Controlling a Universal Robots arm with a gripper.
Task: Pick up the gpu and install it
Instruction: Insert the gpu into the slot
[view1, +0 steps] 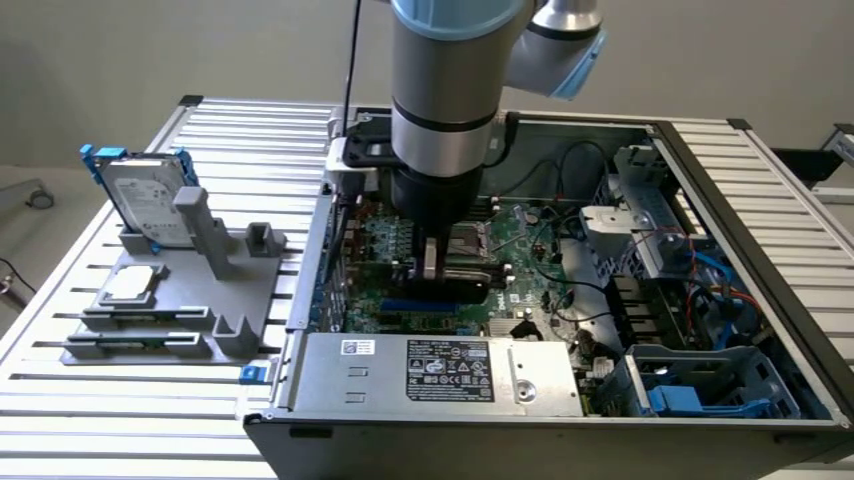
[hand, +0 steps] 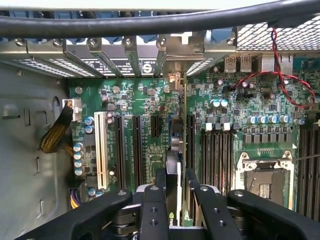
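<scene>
Where the slatted aluminium table (view1: 240, 120) carries the work, an open computer case (view1: 787, 290) lies on its side with the interior facing up. The robot arm (view1: 447, 80) descends vertically into the case, over the middle of the green motherboard (view1: 534, 230). A silver power supply (view1: 441, 370) with a black label occupies the near end of the case in the exterior view. A grey holding fixture (view1: 227, 250) stands on the table just beside the case, on the exterior view's left.

The claw (hand: 176, 180) is closed on the gpu (hand: 173, 150), with one black finger (hand: 192, 182) pressed to each face of the card. The gpu stands upright and edge-on between the fingers, directly above the row of expansion slots (hand: 135, 145) and parallel to them. Its silver end bracket (hand: 175, 70) sits at the line of rear slot covers in the case wall. Whether the lower edge of the card is in a slot cannot be determined.

On the fixture, a silver hard drive (view1: 138, 195) in a blue frame stands upright at the far end. A small square silver chip (view1: 134, 285) lies flat on the fixture, nearer than the drive
</scene>
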